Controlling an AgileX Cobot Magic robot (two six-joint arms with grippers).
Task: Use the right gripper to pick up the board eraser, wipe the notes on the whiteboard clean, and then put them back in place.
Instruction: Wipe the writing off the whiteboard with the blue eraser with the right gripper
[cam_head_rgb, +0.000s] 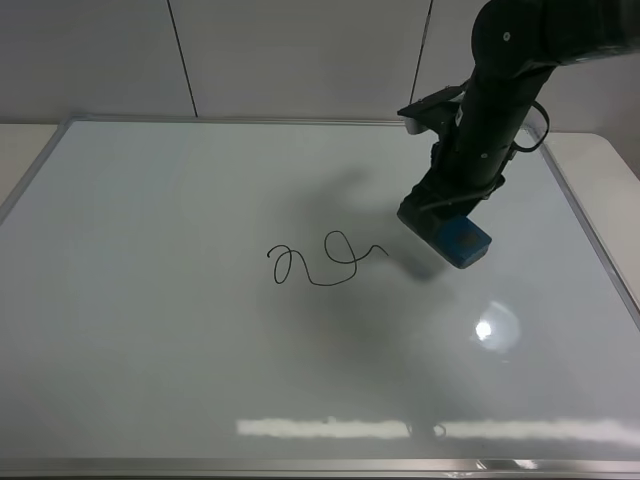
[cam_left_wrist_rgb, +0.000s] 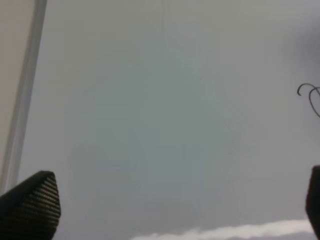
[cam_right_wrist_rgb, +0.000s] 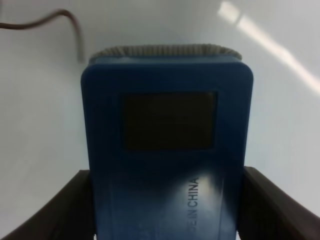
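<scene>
My right gripper (cam_head_rgb: 441, 224) is shut on the blue board eraser (cam_head_rgb: 463, 242), its fingers clamping both long sides. The eraser hangs tilted over the right half of the whiteboard (cam_head_rgb: 150, 300), a short way to the right of the notes (cam_head_rgb: 325, 260), a looping black scribble near the board's middle. Its shadow falls just below and to its left, so it seems slightly off the surface. The right wrist view shows the eraser (cam_right_wrist_rgb: 167, 150) filling the frame, with the end of the notes (cam_right_wrist_rgb: 60, 17) beyond it. My left gripper (cam_left_wrist_rgb: 172, 202) stands open over bare board, with the notes (cam_left_wrist_rgb: 310, 97) at the view's edge.
The board's silver frame (cam_head_rgb: 590, 230) runs close by on the right, with pale table (cam_head_rgb: 610, 150) beyond it. A wall of grey panels (cam_head_rgb: 300, 50) stands behind. A bright lamp glare (cam_head_rgb: 485, 328) lies on the board in front of the eraser.
</scene>
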